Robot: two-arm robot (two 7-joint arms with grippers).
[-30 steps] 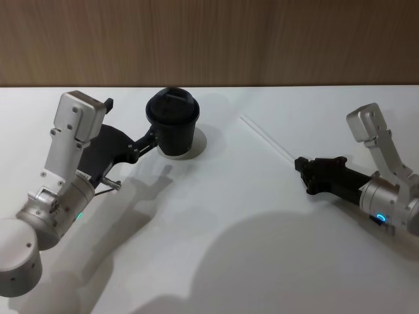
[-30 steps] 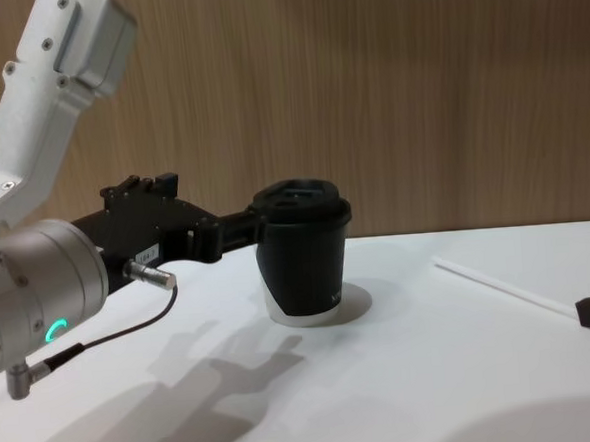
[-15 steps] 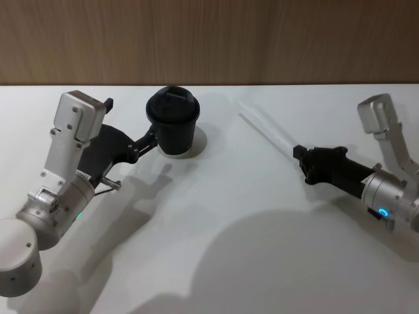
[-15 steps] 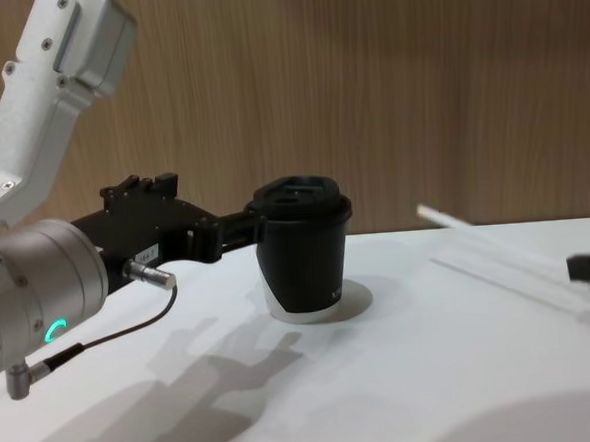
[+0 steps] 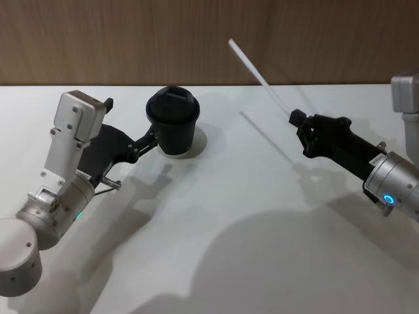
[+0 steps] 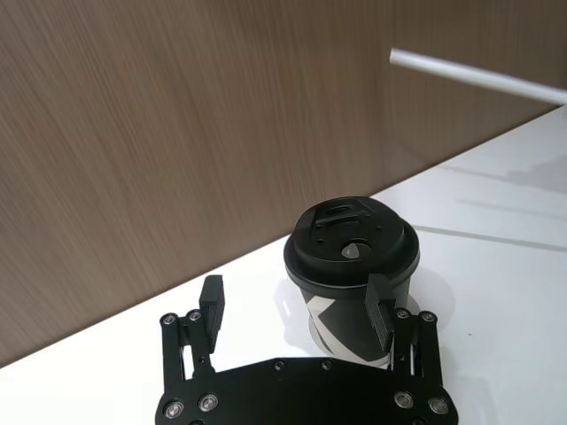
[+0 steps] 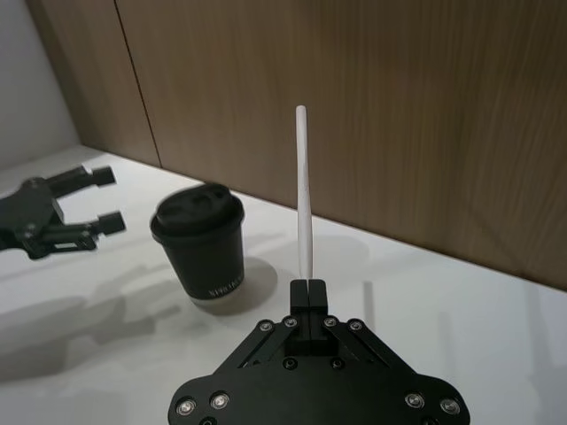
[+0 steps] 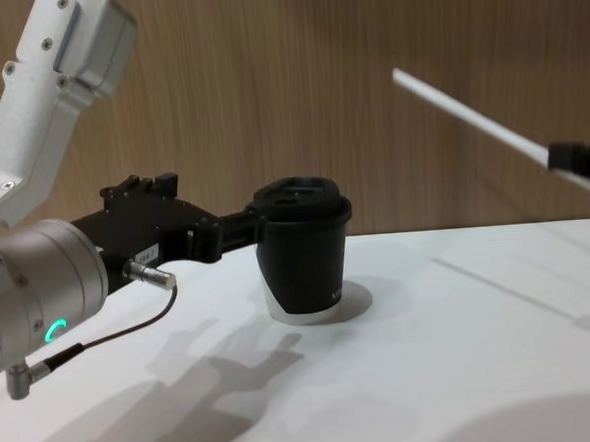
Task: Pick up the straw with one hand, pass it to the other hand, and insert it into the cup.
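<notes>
straw [image 5: 258, 75] looks light, stiff and easily crushed. right gripper [image 5: 296, 120] pinches its lower end, and the rest slants up over the desk's [image 5: 216, 216] far edge. best taken gently near mid-length. left gripper [image 7: 106, 198] gapes wide beside the cup [image 5: 173, 124].

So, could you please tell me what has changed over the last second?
The right gripper, shut on the straw, has risen and lifted it off the table; its free end now points up and leftward. The left gripper stays open by the cup, which has not moved.
</notes>
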